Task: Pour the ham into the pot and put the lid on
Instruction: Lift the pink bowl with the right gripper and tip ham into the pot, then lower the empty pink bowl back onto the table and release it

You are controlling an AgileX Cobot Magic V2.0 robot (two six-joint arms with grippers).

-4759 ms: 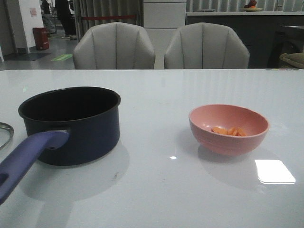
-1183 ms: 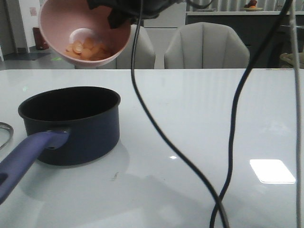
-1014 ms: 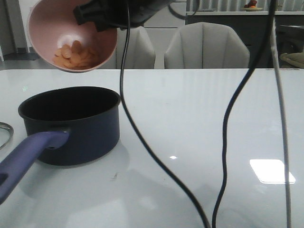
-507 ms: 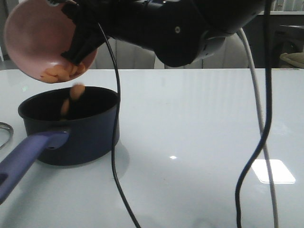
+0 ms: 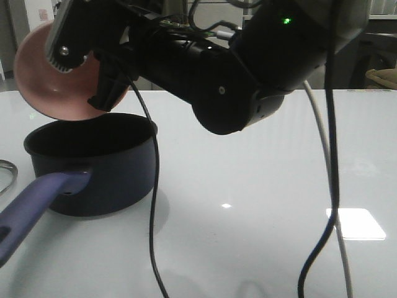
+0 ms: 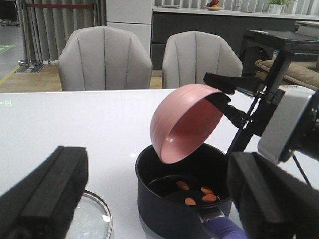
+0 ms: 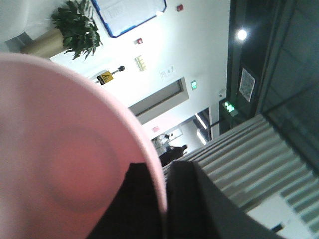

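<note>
My right gripper (image 5: 104, 73) is shut on the rim of the pink bowl (image 5: 59, 84), one finger inside and one outside (image 7: 164, 179). It holds the bowl tipped steeply, mouth down, over the dark blue pot (image 5: 99, 171). The bowl's inside (image 6: 192, 124) looks empty. Four ham slices (image 6: 197, 191) lie on the pot's black bottom. The pot's purple-blue handle (image 5: 28, 211) points toward the table's near left edge. The glass lid (image 6: 92, 224) lies flat on the table left of the pot. My left gripper (image 6: 157, 201) hangs open near the pot and lid, holding nothing.
The right arm (image 5: 236, 68) reaches across the table above the pot, and its black cables (image 5: 152, 223) hang down in front. Two grey chairs (image 6: 104, 57) stand behind the table's far edge.
The bowl went from the table's right side up over the pot, then tipped further. The ham slid out and fell into the pot. The right arm moved closer.
</note>
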